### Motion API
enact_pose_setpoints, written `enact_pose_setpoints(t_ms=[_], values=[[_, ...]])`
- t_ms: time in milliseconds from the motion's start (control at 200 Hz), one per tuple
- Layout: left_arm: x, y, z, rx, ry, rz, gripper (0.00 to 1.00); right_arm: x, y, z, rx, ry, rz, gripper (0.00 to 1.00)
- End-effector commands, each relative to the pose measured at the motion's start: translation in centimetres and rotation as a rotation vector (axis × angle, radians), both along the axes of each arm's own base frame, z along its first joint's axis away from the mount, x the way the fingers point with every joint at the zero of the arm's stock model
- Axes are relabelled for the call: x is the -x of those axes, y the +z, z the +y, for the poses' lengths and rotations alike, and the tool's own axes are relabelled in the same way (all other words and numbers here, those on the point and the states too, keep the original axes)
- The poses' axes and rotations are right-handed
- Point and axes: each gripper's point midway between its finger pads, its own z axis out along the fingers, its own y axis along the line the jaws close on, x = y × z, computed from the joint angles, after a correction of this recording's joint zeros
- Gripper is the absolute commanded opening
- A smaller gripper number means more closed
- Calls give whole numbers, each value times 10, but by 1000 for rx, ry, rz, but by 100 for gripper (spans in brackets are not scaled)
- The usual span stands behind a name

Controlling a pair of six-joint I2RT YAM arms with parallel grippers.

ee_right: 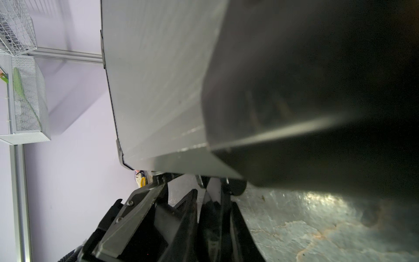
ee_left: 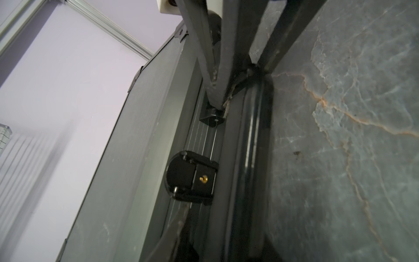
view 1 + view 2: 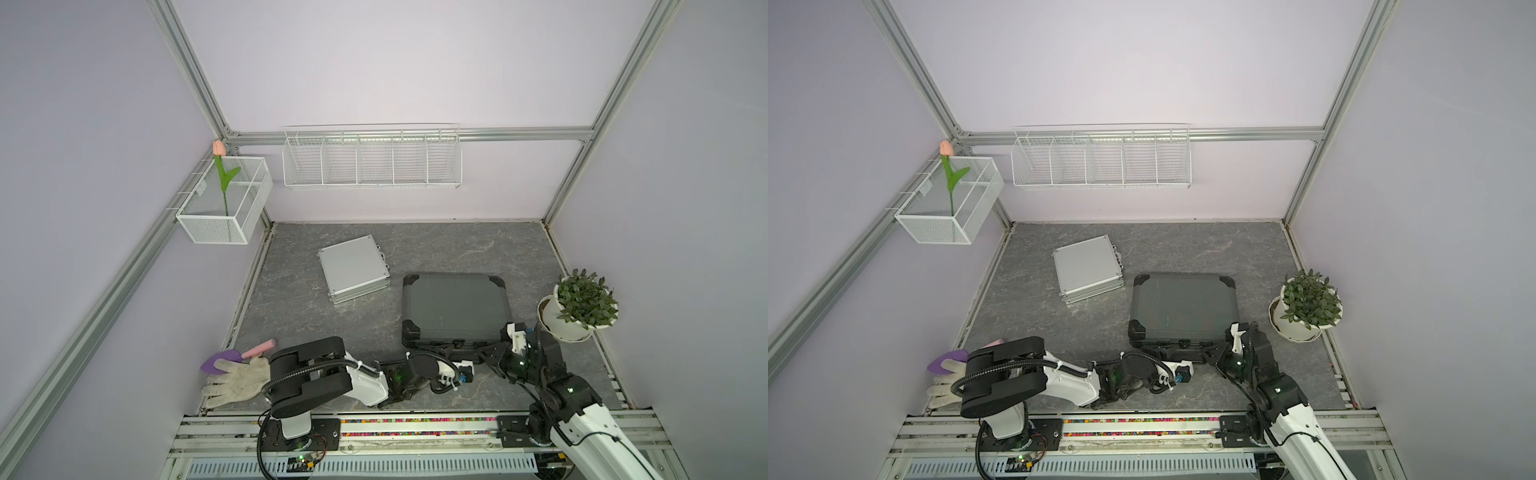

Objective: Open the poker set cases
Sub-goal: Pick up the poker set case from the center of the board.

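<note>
Both top views show the small silver case point(image 3: 354, 268) point(image 3: 1088, 268) lying closed at mid table. The larger dark grey case point(image 3: 455, 309) point(image 3: 1183, 307) lies to its right, lid down. My left gripper point(image 3: 451, 352) point(image 3: 1177, 352) reaches along that case's front side by the handle point(image 2: 249, 147). In the left wrist view its jaws point(image 2: 215, 247) are dark and blurred, straddling the handle below a black latch point(image 2: 191, 179). My right gripper point(image 3: 478, 353) point(image 3: 1205, 353) point(image 1: 208, 202) is shut on the handle's right end.
A potted plant point(image 3: 582, 307) stands close to the right arm at the table's right edge. A white glove point(image 3: 237, 380) and a purple trowel point(image 3: 232, 357) lie front left. Wire baskets point(image 3: 372, 160) point(image 3: 226, 199) hang on the back and left walls.
</note>
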Motion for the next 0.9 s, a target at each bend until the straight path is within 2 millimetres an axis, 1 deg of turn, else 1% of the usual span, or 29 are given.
enact_pose_setpoints(t_ms=[0,85,135,235,265,335,415,490,590,695,775,895], values=[[-11,-16,12,-20,63,15,33,14,15,12,-48,93,2,10],[-11,-15,11,-27,57,7,28,14,14,11,-45,89,2,12],[-11,-16,10,-45,47,3,20,14,15,11,-45,89,1,14],[-11,-16,10,-65,43,-10,0,14,16,10,-33,88,-7,16],[-11,-15,10,-67,42,-15,0,14,17,10,-30,90,-10,17],[-13,-10,9,-56,45,-28,0,14,19,9,-23,93,-16,27],[-13,-2,9,-43,45,-42,0,14,22,8,-10,99,-25,33],[-14,11,7,-12,47,-56,0,14,26,6,7,101,-37,41],[-16,30,5,51,57,-78,0,14,31,5,24,106,-54,47],[-18,46,4,90,60,-103,0,14,38,3,48,118,-82,51],[-18,57,3,111,59,-119,0,13,45,0,79,129,-113,52],[-19,77,4,148,61,-149,0,11,65,-3,138,164,-198,53]])
